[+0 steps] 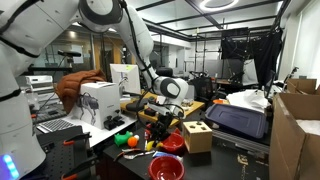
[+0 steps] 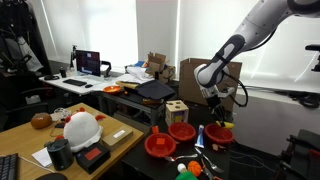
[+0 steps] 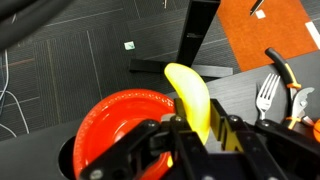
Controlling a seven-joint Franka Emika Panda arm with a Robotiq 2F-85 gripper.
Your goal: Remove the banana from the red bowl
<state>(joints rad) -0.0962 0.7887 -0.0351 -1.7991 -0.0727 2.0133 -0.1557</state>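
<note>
In the wrist view my gripper (image 3: 197, 128) is shut on the yellow banana (image 3: 190, 92), which sticks out past the fingers. The red bowl (image 3: 112, 122) lies below and to the left of the banana, and the banana is lifted clear of it. In both exterior views the gripper (image 1: 165, 118) (image 2: 215, 112) hangs a little above the table, over a red bowl (image 2: 220, 135). The banana is small but can be made out in the exterior views.
A fork (image 3: 265, 95) lies on the dark table to the right of the gripper, beside an orange mat (image 3: 265, 35). Two more red bowls (image 2: 160, 145) (image 2: 182, 130) and a wooden block with holes (image 2: 177, 110) stand nearby. Cardboard boxes (image 1: 295, 130) stand at one side.
</note>
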